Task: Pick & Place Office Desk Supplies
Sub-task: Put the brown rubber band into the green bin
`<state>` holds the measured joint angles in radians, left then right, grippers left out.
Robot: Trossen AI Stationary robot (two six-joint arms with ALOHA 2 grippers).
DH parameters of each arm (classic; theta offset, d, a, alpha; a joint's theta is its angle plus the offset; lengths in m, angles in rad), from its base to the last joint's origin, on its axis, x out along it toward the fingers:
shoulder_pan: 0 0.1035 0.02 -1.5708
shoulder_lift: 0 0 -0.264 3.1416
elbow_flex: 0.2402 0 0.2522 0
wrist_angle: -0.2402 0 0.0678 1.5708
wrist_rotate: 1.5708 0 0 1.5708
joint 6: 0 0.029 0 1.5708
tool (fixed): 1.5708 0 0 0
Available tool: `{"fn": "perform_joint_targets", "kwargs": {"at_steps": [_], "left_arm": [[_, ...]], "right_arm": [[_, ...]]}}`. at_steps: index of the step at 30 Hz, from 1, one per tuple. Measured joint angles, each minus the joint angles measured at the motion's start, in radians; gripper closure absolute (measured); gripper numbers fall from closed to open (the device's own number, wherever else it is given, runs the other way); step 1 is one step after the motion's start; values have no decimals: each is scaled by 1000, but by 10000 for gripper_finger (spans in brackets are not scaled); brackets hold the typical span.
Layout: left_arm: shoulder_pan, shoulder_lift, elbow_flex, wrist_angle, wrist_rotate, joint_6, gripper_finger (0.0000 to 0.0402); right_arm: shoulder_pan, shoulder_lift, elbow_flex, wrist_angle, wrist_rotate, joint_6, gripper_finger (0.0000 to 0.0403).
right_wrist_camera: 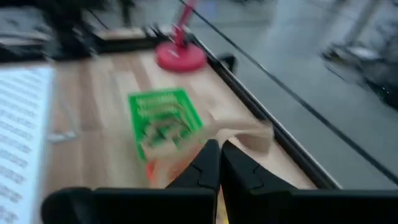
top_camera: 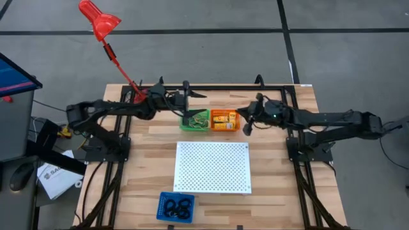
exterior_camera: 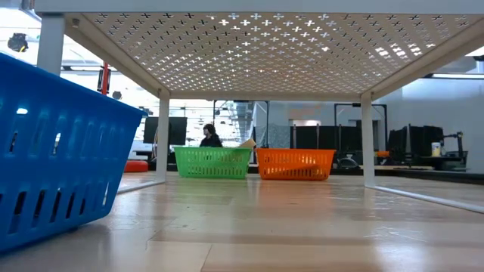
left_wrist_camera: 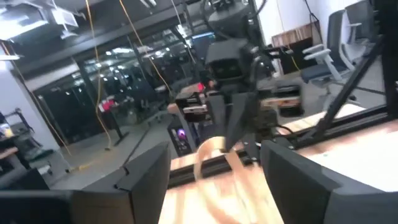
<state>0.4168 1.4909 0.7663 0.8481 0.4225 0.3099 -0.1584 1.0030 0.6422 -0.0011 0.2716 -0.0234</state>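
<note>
My right gripper (top_camera: 243, 120) hovers over the right end of the orange tray (top_camera: 225, 120), shut on a tan rubber band (right_wrist_camera: 249, 134). In the left wrist view the same band (left_wrist_camera: 211, 155) shows as a pale loop below the right arm's dark fingers. My left gripper (top_camera: 193, 105) is open above the green tray (top_camera: 195, 121) and points toward the right arm; its fingers (left_wrist_camera: 143, 180) stand on either side of the band farther off, with nothing between them. Yellow-orange blocks lie in the orange tray. Neither gripper shows in the low view. My right gripper pinches the tan rubber band between its two shut fingers (right_wrist_camera: 211, 163), with part of the loop (right_wrist_camera: 231, 134) showing just past their free ends. The fingers slant down toward the table's left. The band is lifted clear of the table and trays.
A white perforated board (top_camera: 213, 167) on legs fills the table's middle. A blue tray (top_camera: 176, 206) with black rings sits at the near edge. A red desk lamp (top_camera: 99, 19) rises from its base at the far left. A person (exterior_camera: 209, 136) sits in the room beyond.
</note>
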Motion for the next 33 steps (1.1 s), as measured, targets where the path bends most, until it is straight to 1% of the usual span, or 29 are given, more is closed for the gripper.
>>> {"fn": "perform_joint_targets", "kwargs": {"at_steps": [2, 6, 7, 11, 13, 17, 19, 23, 27, 33], "left_arm": [[0, 61, 31, 40, -2, -17, 154], [-6, 167, 116, 35, 6, -25, 148], [-8, 188, 134, 27, 7, -25, 148], [-10, 240, 203, 0, 81, -32, 152], [-15, 253, 235, -27, 103, -36, 153], [-30, 265, 270, -95, 145, -33, 155], [-39, 263, 275, -102, 165, -29, 155], [-50, 263, 282, -107, 162, -28, 156], [-51, 263, 283, -98, 158, -27, 156], [-51, 263, 283, -81, 154, -26, 156]], "right_arm": [[-31, 29, 0, 75, -85, -33, 402], [-80, 74, 0, 198, -242, -93, 403], [-89, 84, 0, 221, -271, -103, 403], [-126, 114, 0, 247, -348, -117, 403], [-135, 118, 0, 261, -375, -119, 403], [-139, 114, 0, 278, -380, -141, 403], [-144, 114, 0, 291, -385, -150, 403], [-154, 130, 1, 333, -427, -158, 403], [-152, 141, 4, 366, -435, -169, 403], [-152, 165, 29, 361, -458, -171, 403]]}}
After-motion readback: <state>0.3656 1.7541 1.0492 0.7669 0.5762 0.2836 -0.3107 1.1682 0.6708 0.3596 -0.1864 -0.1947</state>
